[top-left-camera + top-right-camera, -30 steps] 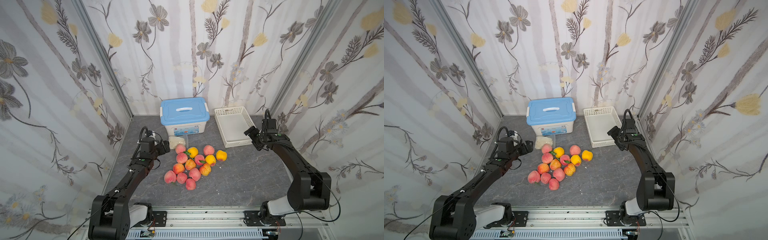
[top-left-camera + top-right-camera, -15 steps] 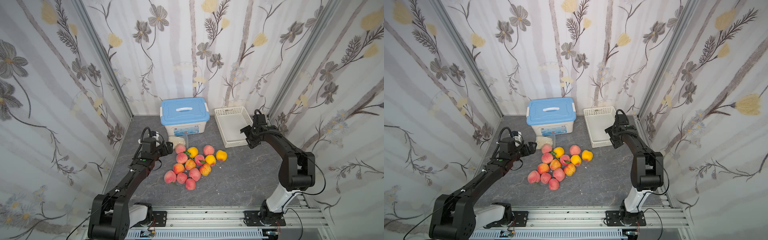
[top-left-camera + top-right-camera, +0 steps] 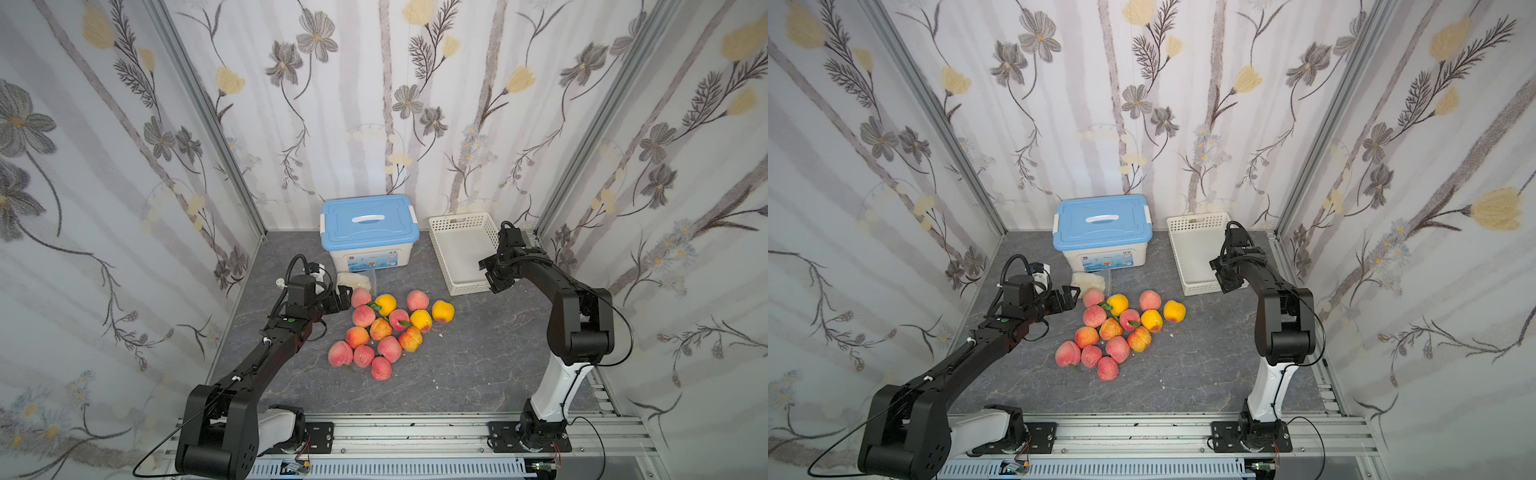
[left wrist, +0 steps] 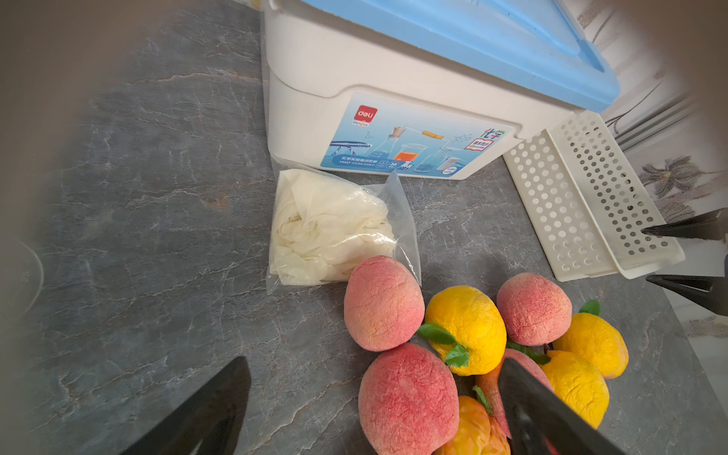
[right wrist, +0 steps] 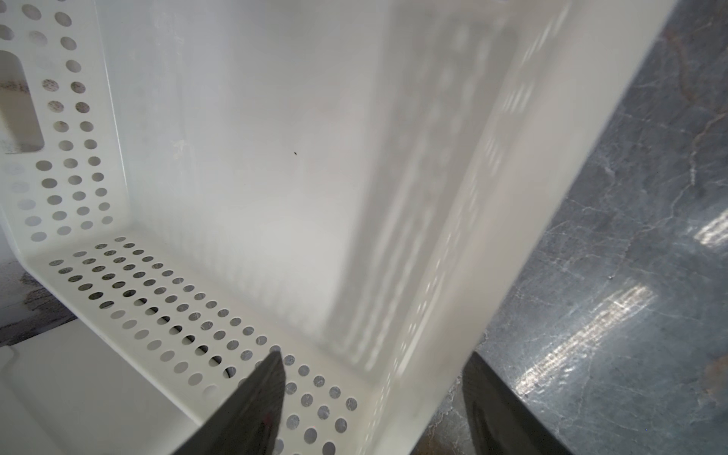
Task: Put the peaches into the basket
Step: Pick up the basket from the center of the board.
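The peaches (image 3: 384, 328) (image 3: 1117, 328) lie in a loose pile of pink, orange and yellow fruits on the grey table, in both top views. My left gripper (image 3: 343, 301) (image 3: 1069, 297) stands open at the pile's left edge. In the left wrist view its jaws (image 4: 376, 364) stand either side of a pink peach (image 4: 407, 398) without touching it. The basket (image 3: 461, 218) (image 3: 1198, 220) stands empty at the back right. My right gripper (image 3: 494, 278) (image 5: 374, 354) is open astride the basket's near right corner, one finger inside, one outside the wall (image 5: 492, 197).
A white storage box with a blue lid (image 3: 368, 220) stands at the back, left of the basket. A small whitish plastic bag (image 3: 353, 281) (image 4: 327, 228) lies between that box and the pile. Flowered walls close in on three sides.
My right gripper has swung left onto the basket's near right corner and its jaws have narrowed. My left gripper has crept closer to the peaches, still open.
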Robot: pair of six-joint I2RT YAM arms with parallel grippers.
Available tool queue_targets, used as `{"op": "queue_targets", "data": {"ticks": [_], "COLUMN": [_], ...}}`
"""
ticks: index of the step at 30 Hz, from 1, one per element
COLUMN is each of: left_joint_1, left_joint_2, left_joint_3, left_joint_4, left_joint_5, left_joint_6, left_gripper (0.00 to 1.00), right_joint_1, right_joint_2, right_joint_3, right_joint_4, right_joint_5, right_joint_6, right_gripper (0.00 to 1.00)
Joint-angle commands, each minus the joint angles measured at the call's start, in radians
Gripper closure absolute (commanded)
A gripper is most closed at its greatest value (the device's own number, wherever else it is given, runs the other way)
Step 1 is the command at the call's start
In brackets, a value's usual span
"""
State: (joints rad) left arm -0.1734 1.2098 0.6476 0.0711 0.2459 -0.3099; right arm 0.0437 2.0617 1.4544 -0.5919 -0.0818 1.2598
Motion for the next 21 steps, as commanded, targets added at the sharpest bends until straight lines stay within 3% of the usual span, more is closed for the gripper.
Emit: {"op": "queue_targets", "data": {"ticks": [1, 15, 21], "left_joint_1": [0.0, -0.003, -0.002], "left_joint_2": [-0.016, -0.023, -0.024], "left_joint_3": [-0.009, -0.008, -0.005], "left_joint_4": [0.029, 0.014, 0.003], "left_joint_5": [-0.029, -0.034, -0.04], "left_joint_6": [0.013, 0.017, 0.02], "left_gripper": [0.0, 0.0, 0.0], "right_joint_1": [0.0, 0.0, 0.001], "right_joint_2": [0.016, 0.062, 0.059], "right_joint_3": [0.009, -0.005, -0.02], "right_joint_4": [0.012, 0.015, 0.031], "right_joint_5": [0.027, 0.047, 0.062], "right_joint_6": [0.042, 0.058, 0.065], "right_gripper": [0.33, 0.48, 0.61]}}
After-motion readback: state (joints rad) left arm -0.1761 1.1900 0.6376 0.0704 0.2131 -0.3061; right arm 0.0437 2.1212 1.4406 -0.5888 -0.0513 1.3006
